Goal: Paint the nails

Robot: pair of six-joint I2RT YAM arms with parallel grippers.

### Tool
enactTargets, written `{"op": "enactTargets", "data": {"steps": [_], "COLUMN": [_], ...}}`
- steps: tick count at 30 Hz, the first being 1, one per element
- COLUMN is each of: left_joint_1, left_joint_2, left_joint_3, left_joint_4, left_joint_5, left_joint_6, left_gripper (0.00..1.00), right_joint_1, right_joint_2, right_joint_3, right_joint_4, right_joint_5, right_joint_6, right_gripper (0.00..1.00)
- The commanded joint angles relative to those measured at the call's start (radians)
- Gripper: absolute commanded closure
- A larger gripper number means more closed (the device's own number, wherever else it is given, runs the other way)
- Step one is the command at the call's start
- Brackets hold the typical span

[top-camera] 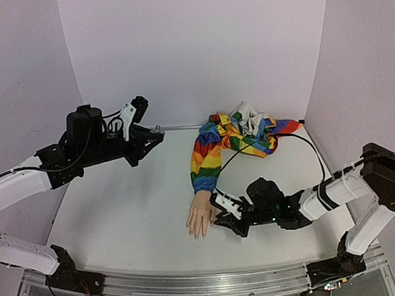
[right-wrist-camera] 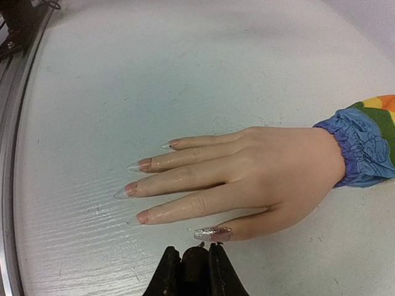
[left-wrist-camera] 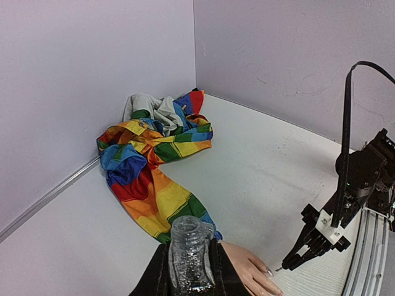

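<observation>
From above, the left hand hangs raised over the far left of the white surface. The right hand sits low just beside the mannequin hand, which lies palm down near the front edge, its rainbow sleeve trailing back toward the wall. The left wrist view shows the left hand clamped on a clear glittery bottle, neck up. The right wrist view shows the right hand closed tight on a dark brush, its tip just beside the glitter-coated thumb nail, while the other nails are long and clear-tipped.
</observation>
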Motion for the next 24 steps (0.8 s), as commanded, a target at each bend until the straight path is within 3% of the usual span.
{"op": "enactTargets", "data": {"steps": [1, 10, 24], "left_joint_1": [0.006, 0.006, 0.006], "left_joint_2": [-0.020, -0.014, -0.018], "left_joint_3": [0.005, 0.009, 0.007], "left_joint_4": [0.058, 0.058, 0.059], "left_joint_5": [0.014, 0.018, 0.015], "left_joint_6": [0.006, 0.004, 0.006], "left_gripper": [1.00, 1.00, 1.00], "right_joint_1": [0.005, 0.005, 0.006], "right_joint_2": [-0.076, 0.014, 0.043], "right_joint_3": [-0.015, 0.053, 0.066], "right_joint_4": [0.013, -0.012, -0.010], "right_joint_5": [0.083, 0.119, 0.055], "right_joint_6": [0.003, 0.006, -0.002], "right_gripper": [1.00, 1.00, 1.00]}}
